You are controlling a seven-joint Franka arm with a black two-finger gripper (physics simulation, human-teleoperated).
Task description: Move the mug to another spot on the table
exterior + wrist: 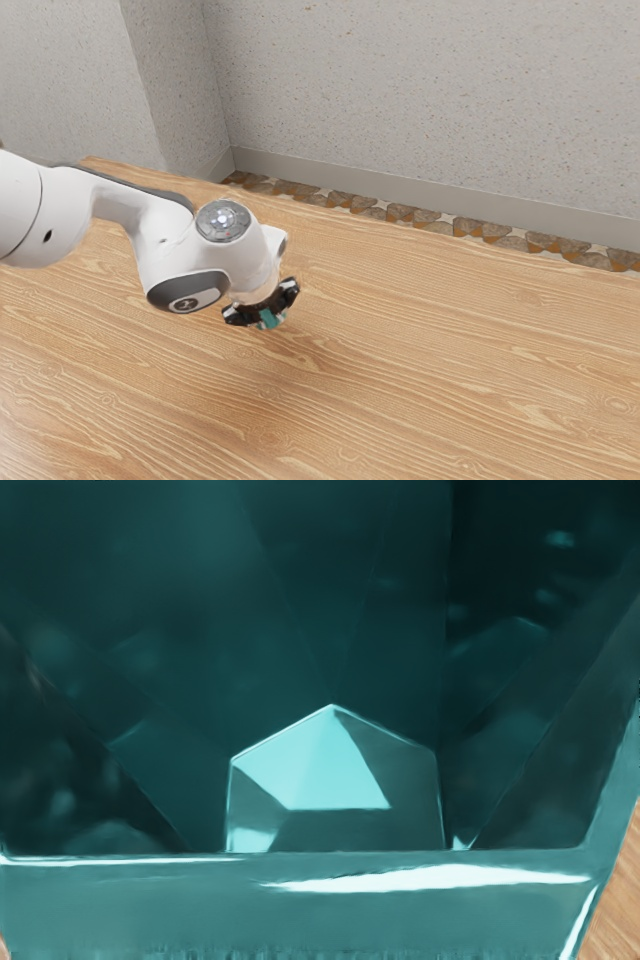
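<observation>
The mug [267,319] is teal and glossy; in the exterior view just a small patch of it peeks out from under my hand, left of the table's middle. My black gripper [262,308] points straight down and sits right over the mug, hiding most of it. Whether the mug stands on the wood or is lifted slightly I cannot tell. In the wrist view I look into the mug [330,770] from very close: faceted teal inner walls, a lighter angular floor, and a shiny rim band directly under the hand.
The wooden table [450,360] stretches wide toward the exterior view's right and front. A wall with a grey skirting board [430,195] and a row of brown stones [470,228] runs behind the far edge. A sliver of table [622,920] shows beside the mug.
</observation>
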